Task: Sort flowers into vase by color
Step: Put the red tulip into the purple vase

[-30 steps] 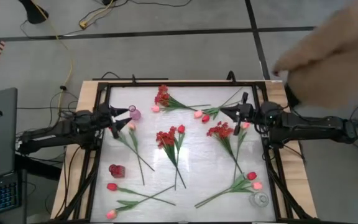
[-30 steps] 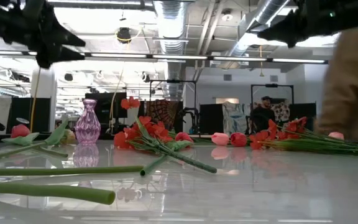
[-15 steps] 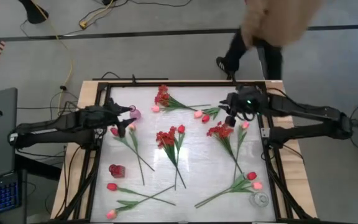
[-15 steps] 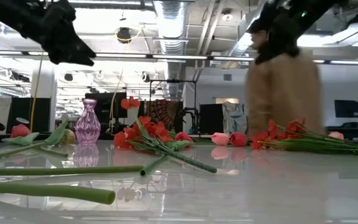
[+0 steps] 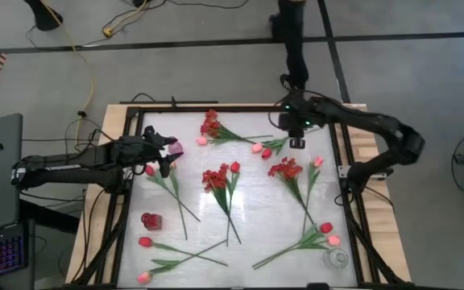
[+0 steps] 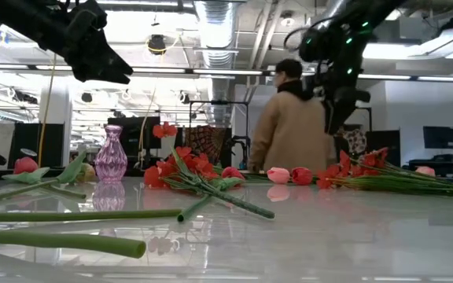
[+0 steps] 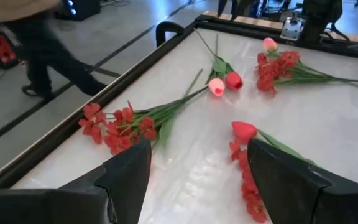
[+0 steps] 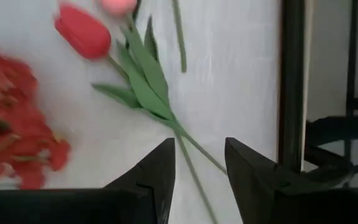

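above the tulip pair point(image 5: 263, 149), right pincer point(image 5: 296, 142) open; left pincer point(image 5: 166, 157) open.

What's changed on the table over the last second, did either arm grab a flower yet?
No grab yet. The right end effector tipped downward and lowered toward the table, now open above the tulip pair. The left end effector crept forward near the purple vase, open. The person walked off. Flowers unmoved.
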